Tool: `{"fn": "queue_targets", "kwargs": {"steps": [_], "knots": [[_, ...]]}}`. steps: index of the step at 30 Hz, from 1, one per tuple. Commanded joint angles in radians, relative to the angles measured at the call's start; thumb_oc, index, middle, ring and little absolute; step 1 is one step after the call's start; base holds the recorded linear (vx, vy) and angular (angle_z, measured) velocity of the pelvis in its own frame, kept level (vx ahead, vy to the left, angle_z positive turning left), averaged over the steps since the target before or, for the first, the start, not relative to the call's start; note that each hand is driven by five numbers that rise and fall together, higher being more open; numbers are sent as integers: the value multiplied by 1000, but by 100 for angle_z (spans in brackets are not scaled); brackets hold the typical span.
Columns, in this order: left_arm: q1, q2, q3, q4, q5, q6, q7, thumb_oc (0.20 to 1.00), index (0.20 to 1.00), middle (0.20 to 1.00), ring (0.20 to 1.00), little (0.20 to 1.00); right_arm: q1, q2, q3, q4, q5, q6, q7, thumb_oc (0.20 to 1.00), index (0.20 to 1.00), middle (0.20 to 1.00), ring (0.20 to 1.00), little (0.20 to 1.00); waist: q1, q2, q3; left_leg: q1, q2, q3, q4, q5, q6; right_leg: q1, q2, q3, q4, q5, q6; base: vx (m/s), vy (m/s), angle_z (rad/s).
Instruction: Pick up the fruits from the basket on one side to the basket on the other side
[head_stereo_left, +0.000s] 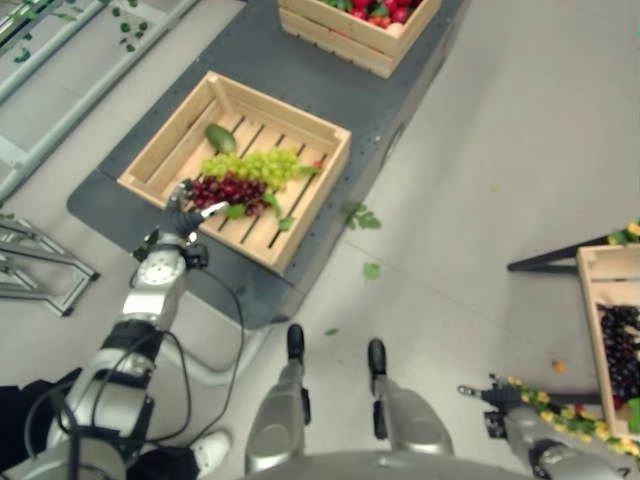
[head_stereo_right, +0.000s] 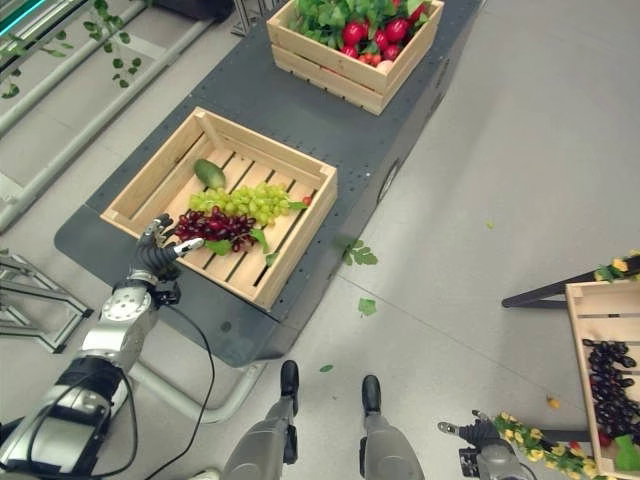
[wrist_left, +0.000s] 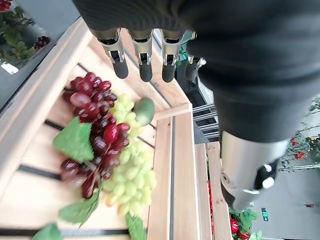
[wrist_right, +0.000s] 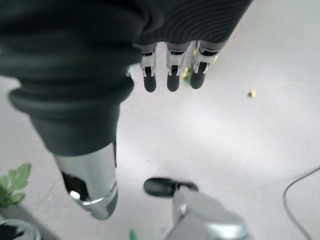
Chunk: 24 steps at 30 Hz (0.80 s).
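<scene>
- The wooden crate (head_stereo_right: 133, 188) on the dark platform (head_stereo_right: 350, 130) holds green grapes (head_stereo_right: 252, 201), red grapes (head_stereo_right: 212, 225) and an avocado (head_stereo_right: 209, 172).
- The left hand (head_stereo_right: 155, 245) hovers over its near edge, fingers relaxed, empty.
- The right hand (wrist_right: 172, 75) hangs released above the floor.

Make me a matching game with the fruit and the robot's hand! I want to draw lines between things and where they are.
Things:
1. red grapes
2. green grapes
3. dark grapes
4. left hand

Places:
A. in the crate on the robot's right
B. open, at the near rim of the slatted crate
C. closest to the left hand
D. just beyond the red bunch, in the same crate

Pairs: 1-C, 2-D, 3-A, 4-B
</scene>
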Motion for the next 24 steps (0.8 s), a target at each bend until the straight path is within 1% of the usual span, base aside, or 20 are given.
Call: {"fn": "queue_targets", "kwargs": {"steps": [1, 3, 4, 5, 6, 7, 9, 10, 11, 12, 14, 15, 16, 18, 19, 20, 21, 23, 24], "knots": [[-30, 79, 45, -54, 42, -47, 32, 1000, 1000, 1000, 1000, 1000, 7, -4, 29, -7, 12, -5, -16, 1000, 1000, 1000, 1000, 1000, 20, -45, -70, -68, 27, 40, 90, -84, -27, -87, -21, -14, 151, -65, 74, -45, 238, -76], [-11, 125, 74, -74, 53, -49, 46, 1000, 1000, 1000, 1000, 1000, -16, 6, 48, -30, -1, -4, -15, 1000, 1000, 1000, 1000, 1000, 47, -49, -50, -68, 54, 105, 75, -79, -34, -143, -59, -175, 191, -26, 88, -123, 109, -135], [-8, 142, 80, -76, 59, -47, 43, 1000, 1000, 1000, 1000, 1000, -17, 9, 55, -36, -6, -2, -14, 1000, 1000, 1000, 1000, 1000, 41, -51, -51, -70, 58, 111, 71, -75, -36, -151, -62, -193, 192, -26, 94, -45, 84, -129], [-7, 147, 79, -73, 66, -47, 39, 1000, 1000, 1000, 1000, 1000, -11, 11, 58, -34, -11, 0, -11, 1000, 1000, 1000, 1000, 1000, 35, -53, -52, -65, 54, 114, 75, -77, -37, -141, -66, -177, 170, -28, 96, 0, 100, -48], [-3, 152, 84, -71, 74, -47, 41, 1000, 1000, 1000, 1000, 1000, -11, 15, 60, -32, -14, 0, -10, 1000, 1000, 1000, 1000, 1000, 37, -59, -58, -70, 48, 120, 77, -81, -37, -141, -67, -171, 129, -10, 90, 26, 138, 4], [-1, 162, 88, -71, 87, -46, 46, 1000, 1000, 1000, 1000, 1000, -9, 15, 62, -28, -18, 1, -8, 1000, 1000, 1000, 1000, 1000, 42, -62, -59, -71, 41, 129, 71, -85, -37, -137, -69, -176, 108, -5, 88, 12, 109, 18], [-5, 190, 87, -78, 128, -39, 47, 1000, 1000, 1000, 1000, 1000, -4, 10, 59, -28, -20, -1, -7, 1000, 1000, 1000, 1000, 1000, 42, -66, -58, -76, 34, 127, 74, -84, -36, -138, -63, -179, 100, -8, 79, 26, 63, -19], [-14, 227, 84, -77, 159, -28, 53, 1000, 1000, 1000, 1000, 1000, -2, 3, 55, -33, -15, -3, -7, 1000, 1000, 1000, 1000, 1000, 39, -70, -56, -88, 31, 124, 79, -80, -35, -143, -62, -182, 92, -7, 74, 11, 32, -16], [-14, 227, 84, -77, 159, -28, 53, 1000, 1000, 1000, 1000, 1000, -2, 3, 55, -33, -15, -3, -7, 1000, 1000, 1000, 1000, 1000, 39, -70, -57, -89, 31, 124, 79, -80, -35, -144, -62, -183, 92, -7, 74, 3, 10, -5], [-33, 252, 71, -61, 191, -19, 57, 1000, 1000, 1000, 1000, 1000, 0, 1, 55, -32, -13, -3, -9, 1000, 1000, 1000, 1000, 1000, 37, -70, -52, -88, 28, 121, 77, -81, -34, -141, -60, -184, 89, -11, 74, 5, -2, -7], [-53, 280, 58, -34, 204, -11, 51, 1000, 1000, 1000, 1000, 1000, 4, -4, 51, -27, -11, -2, -9, 1000, 1000, 1000, 1000, 1000, 33, -71, -51, -96, 25, 119, 73, -75, -33, -145, -62, -187, 81, -5, 75, -1, 5, -6], [-85, 307, 34, -9, 232, -1, 49, 1000, 1000, 1000, 1000, 1000, 4, -11, 53, -25, -10, -2, -9, 1000, 1000, 1000, 1000, 1000, 29, -70, -46, -101, 21, 118, 70, -74, -33, -148, -63, -186, 76, -2, 76, 0, 0, 0], [-89, 307, 31, -6, 232, -2, 49, 1000, 1000, 1000, 1000, 1000, 4, -10, 51, -24, -10, -2, -9, 1000, 1000, 1000, 1000, 1000, 30, -70, -45, -101, 21, 117, 70, -73, -33, -148, -63, -186, 76, -2, 76, -10, 8, 5], [-138, 341, -9, 25, 284, 17, 45, 1000, 1000, 1000, 1000, 1000, 1, -18, 58, -28, -7, -3, -8, 1000, 1000, 1000, 1000, 1000, 24, -70, -35, -106, 17, 118, 68, -70, -33, -154, -64, -184, 72, 3, 79, -31, 4, 7], [-169, 352, -36, 56, 310, 24, 40, 1000, 1000, 1000, 1000, 1000, -2, -21, 60, -26, -5, -4, -8, 1000, 1000, 1000, 1000, 1000, 22, -69, -32, -110, 16, 118, 66, -68, -33, -158, -66, -183, 71, 6, 80, -43, 6, 3], [-236, 375, -96, 117, 345, 37, 32, 1000, 1000, 1000, 1000, 1000, -11, -25, 63, -26, 2, -5, -10, 1000, 1000, 1000, 1000, 1000, 20, -69, -20, -108, 13, 119, 59, -67, -32, -157, -66, -182, 71, 6, 82, -36, 10, 4], [-264, 381, -119, 146, 356, 41, 30, 1000, 1000, 1000, 1000, 1000, -14, -25, 66, -26, 6, -8, -10, 1000, 1000, 1000, 1000, 1000, 18, -68, -19, -115, 12, 120, 58, -62, -31, -164, -66, -180, 70, 11, 83, 0, 0, 0], [-271, 381, -125, 150, 355, 39, 30, 1000, 1000, 1000, 1000, 1000, -14, -24, 64, -26, 6, -8, -10, 1000, 1000, 1000, 1000, 1000, 20, -68, -19, -115, 12, 120, 57, -62, -31, -165, -66, -180, 70, 11, 83, 0, 0, 0], [-338, 387, -184, 216, 388, 49, 32, 1000, 1000, 1000, 1000, 1000, -25, -25, 73, -27, 13, -10, -12, 1000, 1000, 1000, 1000, 1000, 15, -69, -9, -120, 11, 121, 56, -59, -30, -172, -67, -176, 72, 15, 85, -32, 12, -4]]}}
